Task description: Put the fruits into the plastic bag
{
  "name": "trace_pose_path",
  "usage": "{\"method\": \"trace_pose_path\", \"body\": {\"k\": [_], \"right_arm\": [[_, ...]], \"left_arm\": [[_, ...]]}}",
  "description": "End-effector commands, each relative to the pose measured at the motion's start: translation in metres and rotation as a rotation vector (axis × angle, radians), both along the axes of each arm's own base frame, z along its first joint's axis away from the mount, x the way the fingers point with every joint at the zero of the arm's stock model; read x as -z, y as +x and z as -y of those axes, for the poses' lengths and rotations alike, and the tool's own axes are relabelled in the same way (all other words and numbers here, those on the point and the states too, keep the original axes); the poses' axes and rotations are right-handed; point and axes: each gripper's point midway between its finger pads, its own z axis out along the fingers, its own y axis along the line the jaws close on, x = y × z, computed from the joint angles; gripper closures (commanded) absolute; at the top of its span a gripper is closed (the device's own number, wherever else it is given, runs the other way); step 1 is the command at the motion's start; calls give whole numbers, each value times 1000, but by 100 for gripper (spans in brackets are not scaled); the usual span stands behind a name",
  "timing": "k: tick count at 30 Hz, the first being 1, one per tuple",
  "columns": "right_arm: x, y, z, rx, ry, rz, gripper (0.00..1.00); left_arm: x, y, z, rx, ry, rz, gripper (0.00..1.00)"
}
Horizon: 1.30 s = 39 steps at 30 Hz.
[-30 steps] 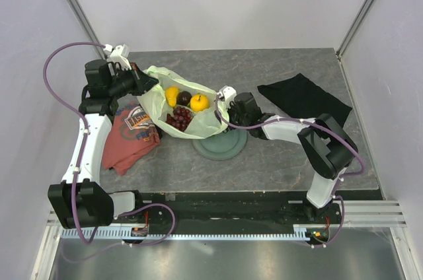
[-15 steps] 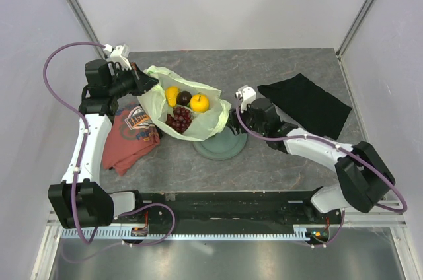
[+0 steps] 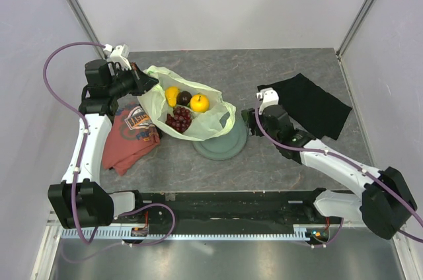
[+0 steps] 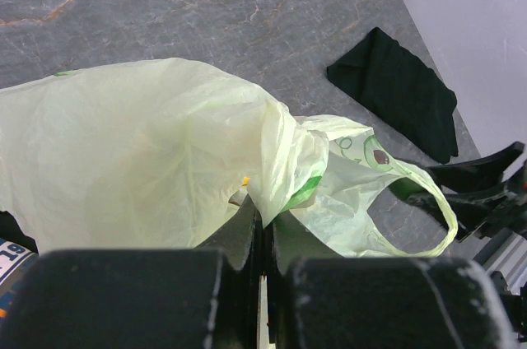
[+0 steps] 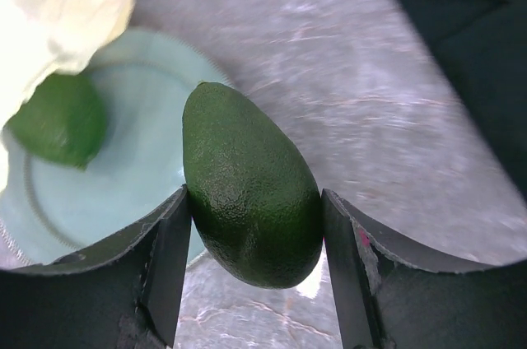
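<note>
Table (image 3: 264,69): right pincer (image 3: 247,120), avocado (image 5: 251,188), now rightward

Plate (image 3: 223,149) half under plastic bag (image 3: 215,119), round green fruit (image 5: 54,122) partly covered, blurred

The plastic bag (image 3: 208,121) gapes upward, so its mouth can be entered from above, though fruits (image 3: 198,102) crowd its floor. The left claw (image 3: 142,84), pinched onto the film, blocks the left rim. The bag's right wall and loop handle droop over the plate (image 3: 228,150), between the mouth and the right claw (image 3: 248,120), whose span the dark green oval fruit (image 5: 251,188) fills. Bare bench (image 3: 264,69) lies open behind the bag. The black cloth (image 3: 307,102) covers the right rear.
</note>
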Motion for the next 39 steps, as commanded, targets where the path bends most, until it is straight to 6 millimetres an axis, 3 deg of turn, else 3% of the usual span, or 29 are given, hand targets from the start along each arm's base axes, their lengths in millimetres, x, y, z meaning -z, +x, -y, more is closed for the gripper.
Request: {"method": "trace_pose_path", "body": {"k": [1, 5, 11, 15, 16, 19, 20, 22, 23, 24, 26, 28, 29, 30, 31, 33, 34, 36, 38, 39], "right_arm": [[-38, 11, 28, 187, 9, 77, 75], [-67, 12, 30, 207, 52, 132, 76], [-125, 7, 8, 123, 243, 206, 77], [-169, -5, -20, -14, 415, 261, 77], [-189, -10, -34, -89, 481, 303, 77], [-212, -18, -55, -159, 503, 339, 77], [-204, -14, -63, -160, 466, 315, 77], [-208, -21, -83, -205, 421, 301, 78], [-197, -19, -94, -220, 374, 287, 78], [-204, -20, -103, -239, 370, 296, 78], [-192, -25, -128, -290, 334, 275, 78], [-194, -26, -145, -316, 333, 273, 78], [-178, -21, -155, -322, 306, 243, 78], [-179, -18, -160, -320, 296, 233, 78], [-159, -12, -168, -317, 253, 190, 78], [-153, -4, -172, -289, 214, 161, 78], [-137, 2, -179, -286, 182, 130, 78], [-136, 7, -188, -290, 176, 117, 78], [-121, 14, -199, -297, 150, 92, 78], [-126, 18, -204, -303, 148, 99, 78]], "left_arm": [[-12, 0, -2, 11, 22, 49, 99], [-12, 0, -2, 11, 22, 49, 99], [-12, 0, -2, 12, 20, 50, 99], [-13, -1, -1, 16, 19, 51, 98], [-12, 0, -2, 14, 19, 50, 98], [-13, -1, -1, 15, 18, 51, 98], [-13, -1, -1, 17, 17, 49, 98], [-13, -1, -1, 18, 16, 51, 98], [-13, -1, -1, 18, 16, 51, 98], [-13, -1, 0, 20, 16, 51, 99], [-13, -1, 0, 20, 17, 52, 98], [-13, -1, 0, 20, 16, 51, 99], [-13, -2, 0, 22, 17, 53, 99], [-13, -1, -1, 19, 18, 52, 98], [-13, -1, -1, 16, 19, 51, 98], [-13, -1, -1, 17, 18, 52, 98], [-12, -1, -1, 17, 18, 50, 98], [-14, -1, -2, 17, 16, 52, 98], [-15, -2, -1, 18, 15, 55, 99], [-15, -1, -2, 17, 16, 55, 98]]}}
